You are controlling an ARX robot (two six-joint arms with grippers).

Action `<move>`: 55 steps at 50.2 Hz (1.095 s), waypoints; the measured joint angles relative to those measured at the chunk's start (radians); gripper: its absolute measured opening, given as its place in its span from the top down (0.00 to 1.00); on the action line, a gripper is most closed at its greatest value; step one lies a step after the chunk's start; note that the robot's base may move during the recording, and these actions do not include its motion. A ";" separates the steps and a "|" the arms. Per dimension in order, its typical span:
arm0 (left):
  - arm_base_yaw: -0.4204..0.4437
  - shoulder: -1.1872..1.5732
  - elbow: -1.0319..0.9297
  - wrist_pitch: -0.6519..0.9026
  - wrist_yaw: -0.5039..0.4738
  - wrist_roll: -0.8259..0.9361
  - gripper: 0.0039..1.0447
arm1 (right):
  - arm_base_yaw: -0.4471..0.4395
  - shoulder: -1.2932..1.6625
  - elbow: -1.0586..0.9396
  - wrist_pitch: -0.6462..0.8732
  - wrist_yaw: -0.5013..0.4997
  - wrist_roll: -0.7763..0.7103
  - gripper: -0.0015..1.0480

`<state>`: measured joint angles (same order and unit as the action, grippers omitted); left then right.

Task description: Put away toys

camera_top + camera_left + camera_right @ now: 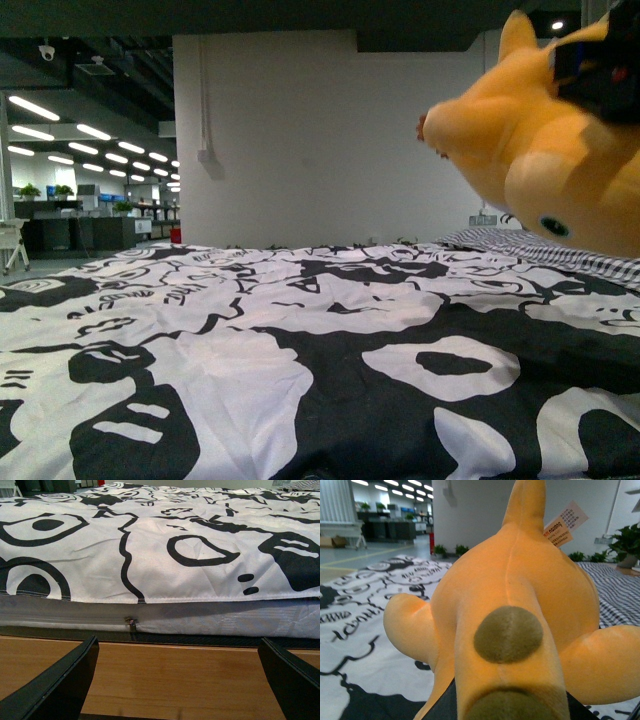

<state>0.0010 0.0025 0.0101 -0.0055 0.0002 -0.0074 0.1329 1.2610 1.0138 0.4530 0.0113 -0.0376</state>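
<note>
A plump yellow-orange plush animal [545, 150] hangs in the air at the upper right of the front view, above the bed. My right gripper [600, 70] is shut on it near its upper end. In the right wrist view the plush animal [520, 605] fills the picture, with brown patches along it and a paper tag [565, 522]; the fingers are mostly hidden under it. My left gripper [180, 680] is open and holds nothing, low over a wooden bed-frame board [175, 675] beside the mattress.
A black-and-white patterned duvet [300, 360] covers the bed. A striped pillow [530, 245] lies at the far right. A white wall [320, 140] stands behind the bed, with office space at the far left. The mattress edge with a zipper [131, 624] faces my left gripper.
</note>
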 joint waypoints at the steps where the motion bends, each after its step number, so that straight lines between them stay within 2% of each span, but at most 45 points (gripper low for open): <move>1: 0.000 0.000 0.000 0.000 0.000 0.000 0.05 | -0.001 -0.028 0.000 -0.007 -0.010 0.014 0.81; 9: 0.000 0.000 0.000 0.000 0.000 0.000 0.05 | -0.023 -0.197 -0.041 -0.056 -0.069 0.120 0.81; 19: 0.000 0.000 0.000 0.000 0.000 0.000 0.05 | -0.101 -0.519 -0.241 -0.186 -0.195 0.275 0.81; 30: 0.000 0.000 0.000 0.000 0.000 0.000 0.05 | -0.193 -0.803 -0.454 -0.311 -0.270 0.340 0.81; 37: 0.000 0.000 0.000 0.000 0.000 0.000 0.05 | -0.148 -0.910 -0.539 -0.358 -0.214 0.346 0.81; 46: 0.000 0.000 0.000 0.000 0.000 0.000 0.05 | 0.050 -0.996 -0.694 -0.299 -0.039 0.326 0.81; 50: 0.000 0.000 0.000 0.000 0.000 0.000 0.05 | 0.111 -1.032 -0.774 -0.247 0.032 0.325 0.81; 55: 0.000 0.000 0.000 0.000 0.000 0.000 0.05 | 0.146 -1.086 -0.864 -0.232 0.094 0.333 0.81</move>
<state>0.0010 0.0025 0.0101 -0.0055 0.0002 -0.0074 0.2790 0.1745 0.1493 0.2207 0.1051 0.2955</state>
